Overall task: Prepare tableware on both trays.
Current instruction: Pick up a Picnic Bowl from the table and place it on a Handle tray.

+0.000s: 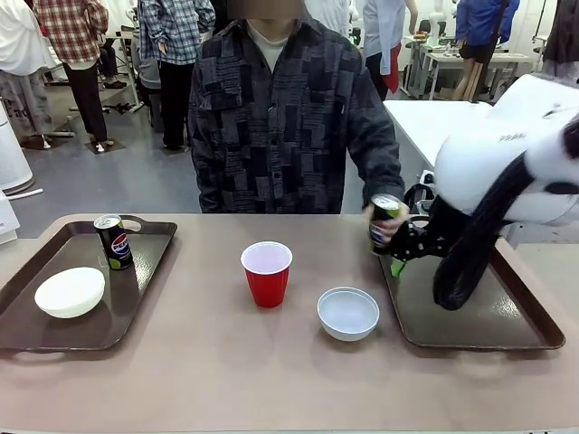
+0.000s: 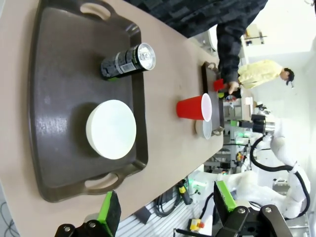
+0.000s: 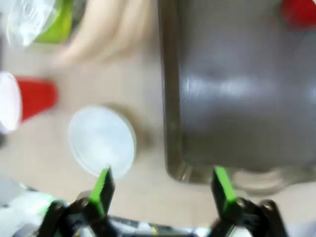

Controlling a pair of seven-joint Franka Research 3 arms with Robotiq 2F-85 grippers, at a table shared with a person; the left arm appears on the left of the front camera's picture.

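round white bowl (image 1: 347,313) beside glossy tray (image 1: 511,318)

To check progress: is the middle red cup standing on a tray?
No, the red cup stands on the table, between left tray and right tray.

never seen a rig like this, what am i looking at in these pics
A two-armed robot shares a table with a person; the white shape is its right arm. The front picture looks across it; the others come from wrist cameras. The left gripper and right gripper are both open, holding nothing. The left tray carries a white bowl and a Pepsi can. A red cup and a second bowl stand on the table between the trays. The person's hand holds another can by the right tray.
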